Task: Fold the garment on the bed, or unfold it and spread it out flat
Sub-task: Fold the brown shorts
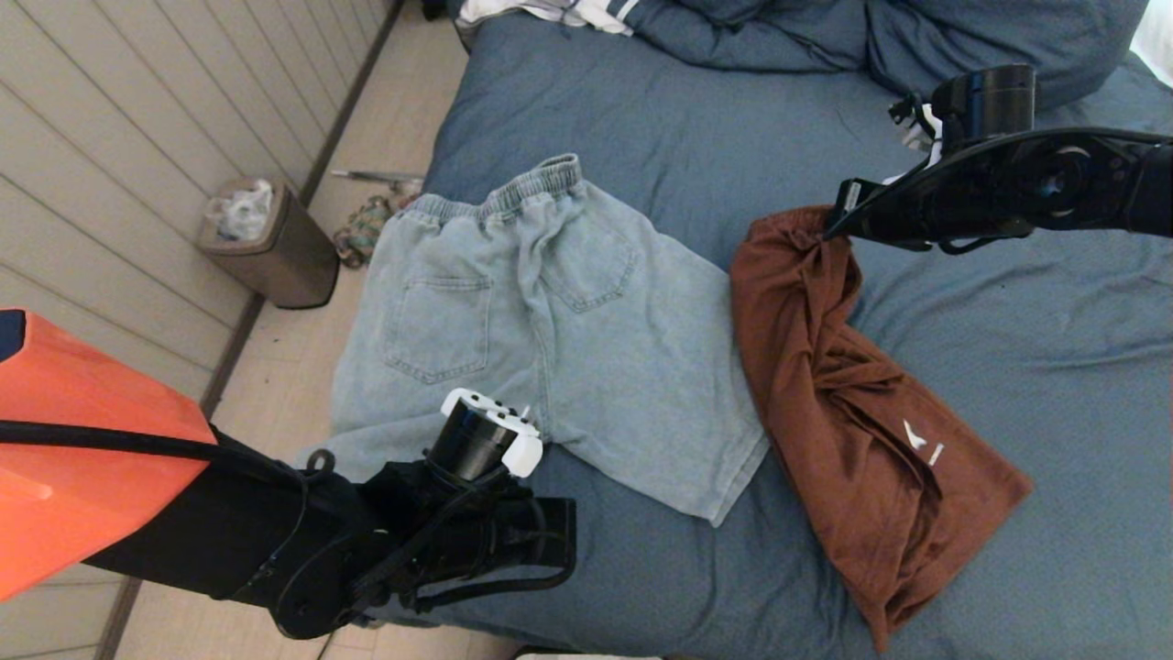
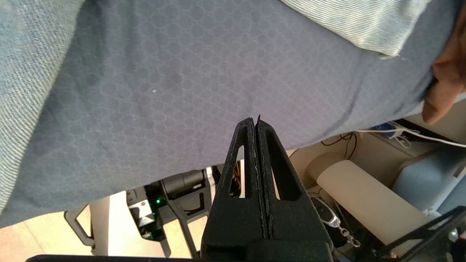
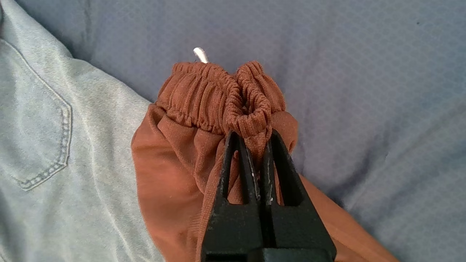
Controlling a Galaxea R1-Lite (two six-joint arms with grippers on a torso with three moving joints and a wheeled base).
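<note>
The right gripper [image 3: 255, 136] is clamped on the gathered elastic waistband of the rust-brown shorts [image 1: 852, 403], which stretch lengthwise across the slate-blue bed [image 1: 1054, 367], waistband toward the pillows, legs toward the near edge. Pale denim shorts [image 1: 541, 321] lie flat just beside. The left gripper [image 2: 256, 123] hangs pinched empty at the bed's near edge.

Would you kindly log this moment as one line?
right gripper: shut on rust-brown shorts waistband | left gripper: shut, empty, at bed edge | light denim shorts: flat
</note>
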